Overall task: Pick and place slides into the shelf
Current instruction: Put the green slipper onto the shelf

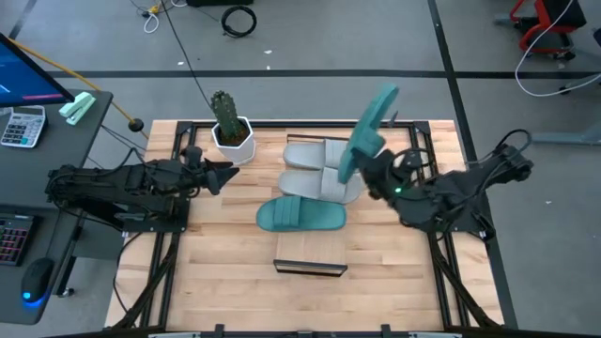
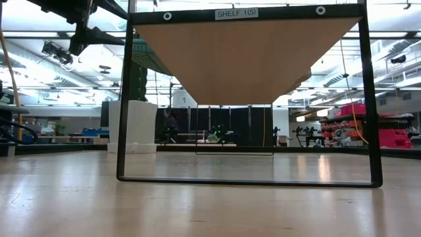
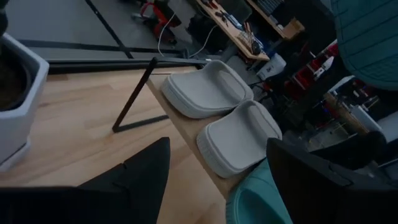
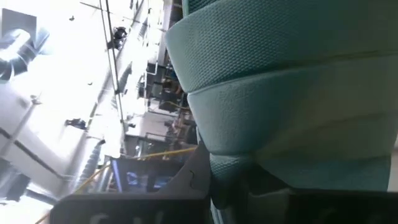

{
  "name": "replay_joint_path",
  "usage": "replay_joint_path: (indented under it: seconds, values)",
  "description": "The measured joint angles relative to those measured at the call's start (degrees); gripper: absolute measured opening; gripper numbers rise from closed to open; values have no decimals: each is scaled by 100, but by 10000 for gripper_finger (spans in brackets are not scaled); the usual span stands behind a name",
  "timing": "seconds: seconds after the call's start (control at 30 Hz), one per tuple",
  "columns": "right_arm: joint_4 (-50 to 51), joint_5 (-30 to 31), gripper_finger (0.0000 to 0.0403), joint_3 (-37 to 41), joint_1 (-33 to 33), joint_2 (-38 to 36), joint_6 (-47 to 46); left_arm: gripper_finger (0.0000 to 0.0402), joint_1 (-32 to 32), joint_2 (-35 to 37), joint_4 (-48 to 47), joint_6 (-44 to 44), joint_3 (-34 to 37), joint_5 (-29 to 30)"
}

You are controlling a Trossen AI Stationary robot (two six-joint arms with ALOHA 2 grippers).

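Observation:
My right gripper [image 1: 362, 169] is shut on one teal slide [image 1: 368, 130], raised above the shelf [image 1: 311, 252]. That slide fills about the right half of the right wrist view [image 4: 292, 81]. The other teal slide [image 1: 300, 216] lies flat on the shelf board by its sole, nearest the table's near edge. Two light grey slides [image 1: 317, 153] [image 1: 326, 183] lie side by side on the board beyond it, and show in the left wrist view [image 3: 208, 87] [image 3: 239, 137]. My left gripper [image 1: 222, 176] is open and hovers left of the shelf, pointing toward the slides. My right gripper holds the raised teal slide by its lower end [image 1: 349, 167], coming from the table's right side. The slide is lifted clear and stands steeply tilted, with its free end [image 1: 383, 96] up and toward the far edge. In the right wrist view the slide hides where the fingers meet it.
A cactus in a white pot [image 1: 230, 130] stands at the far left of the table, close to my left gripper. The shelf's dark metal frame [image 2: 250, 179] stands on the tabletop, with its board [image 2: 243, 59] raised above it. Bare tabletop [image 1: 216, 272] lies near left.

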State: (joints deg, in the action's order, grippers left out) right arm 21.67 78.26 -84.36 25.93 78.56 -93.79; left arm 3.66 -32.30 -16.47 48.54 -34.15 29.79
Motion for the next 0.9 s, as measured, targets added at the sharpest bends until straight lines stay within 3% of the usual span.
replay_joint_path:
  seconds: [0.1, 0.3, 0.4, 0.57, 0.73, 0.9]
  values:
    - [-1124, -378, 18, 0, -189, 325, 528, 270, 61, -66, 95, -97, 0, -1]
    - [-3674, -1444, 18, 2, -692, 1004, 2467, 270, 346, -150, 468, -162, 2, -248]
    - [-4210, -1860, 18, 2, -939, 1270, 2925, 270, 555, -219, 763, -192, 3, -185]
    - [-4436, -2021, 18, 2, -1097, 1650, 2951, 270, 1001, -420, 1497, -651, 2, 405]
    - [-5263, -1978, 18, 2, -1119, 2009, 3215, 262, 1693, -876, 2898, -2382, 2, 940]
    - [-6283, -1723, 18, -113, -1119, 2255, 3717, 245, 2521, -1508, 3518, -4195, 2, 1249]
